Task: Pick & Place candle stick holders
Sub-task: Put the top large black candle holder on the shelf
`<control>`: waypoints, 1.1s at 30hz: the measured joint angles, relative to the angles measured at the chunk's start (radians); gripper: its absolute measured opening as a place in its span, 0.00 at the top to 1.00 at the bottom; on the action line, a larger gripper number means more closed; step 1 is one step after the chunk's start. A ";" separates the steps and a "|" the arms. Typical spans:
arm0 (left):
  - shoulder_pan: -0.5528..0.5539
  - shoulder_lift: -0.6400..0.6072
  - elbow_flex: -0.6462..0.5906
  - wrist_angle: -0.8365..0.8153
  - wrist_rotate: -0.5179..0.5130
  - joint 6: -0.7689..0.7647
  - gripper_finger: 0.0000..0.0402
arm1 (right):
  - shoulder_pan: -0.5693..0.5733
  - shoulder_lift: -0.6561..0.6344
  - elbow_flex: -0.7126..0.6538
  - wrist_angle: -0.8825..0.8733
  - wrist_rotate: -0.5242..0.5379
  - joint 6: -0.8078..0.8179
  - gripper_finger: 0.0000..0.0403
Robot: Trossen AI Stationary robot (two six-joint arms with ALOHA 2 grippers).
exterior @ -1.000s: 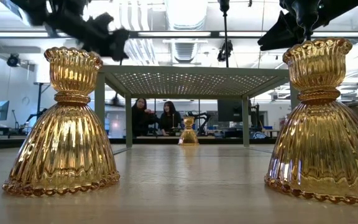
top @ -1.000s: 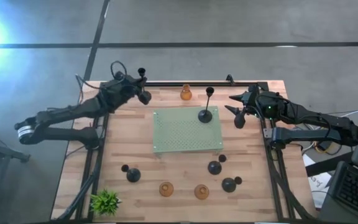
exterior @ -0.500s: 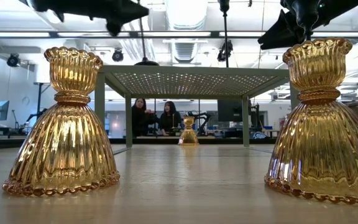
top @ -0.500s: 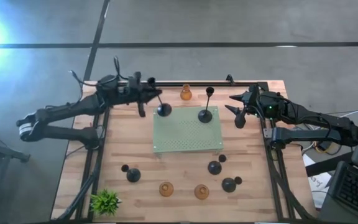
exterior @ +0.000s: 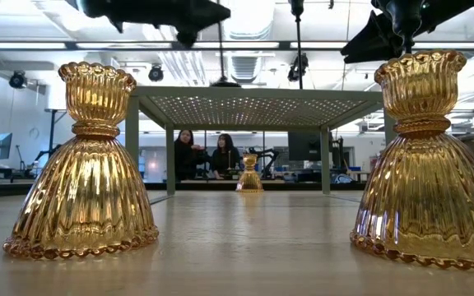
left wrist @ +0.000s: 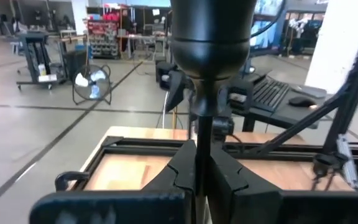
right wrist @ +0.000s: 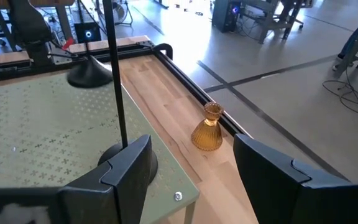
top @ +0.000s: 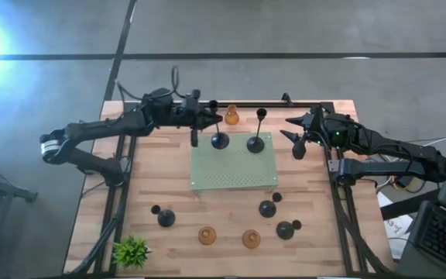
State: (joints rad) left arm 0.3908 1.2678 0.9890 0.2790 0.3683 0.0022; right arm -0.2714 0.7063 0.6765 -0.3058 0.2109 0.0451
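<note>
Left gripper [top: 207,118]: up over the far edge of the green perforated platform [top: 235,174], fingers [left wrist: 182,171] clamped tight on the thin stem of a tall black holder [top: 219,139]
Carried holder: its domed base sits just ahead of the claw tips, at the platform's far-left corner; from the low camera the base [exterior: 220,82] sits right at the level of the platform top, and whether it touches I cannot tell
Second tall black holder [top: 255,142]: upright on the platform, a little past the carried one on the side away from the left claw, and close in front of the right claw
Right gripper [top: 299,133]: waiting off the platform's right edge, fingers [right wrist: 129,165] spread wide, nothing between them
Far amber holder [top: 231,117]: on the wood just beyond the left claw's tips, near the table's back rail
Near amber holders: two of them, [top: 207,235] and [top: 251,239], well away from both claws at the table's front
Short black holders: one [top: 166,218] at front left, two more [top: 267,208] and [top: 285,229] at front right, all far from either claw
Green plant [top: 132,251]: front-left corner, well clear of the left arm
Background: two people [exterior: 200,154] beyond the table
</note>
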 joint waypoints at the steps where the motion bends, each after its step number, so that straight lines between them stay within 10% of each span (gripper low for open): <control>1: 0.000 0.022 0.013 -0.001 0.004 0.001 0.96 | 0.000 0.000 0.000 -0.001 0.000 0.000 0.46; 33: -0.002 0.236 0.090 0.089 0.040 0.027 0.93 | 0.000 -0.026 0.000 -0.012 0.000 -0.020 0.46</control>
State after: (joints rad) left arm 0.3889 1.5034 1.0790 0.3684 0.4084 0.0297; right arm -0.2714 0.6807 0.6765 -0.3177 0.2104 0.0252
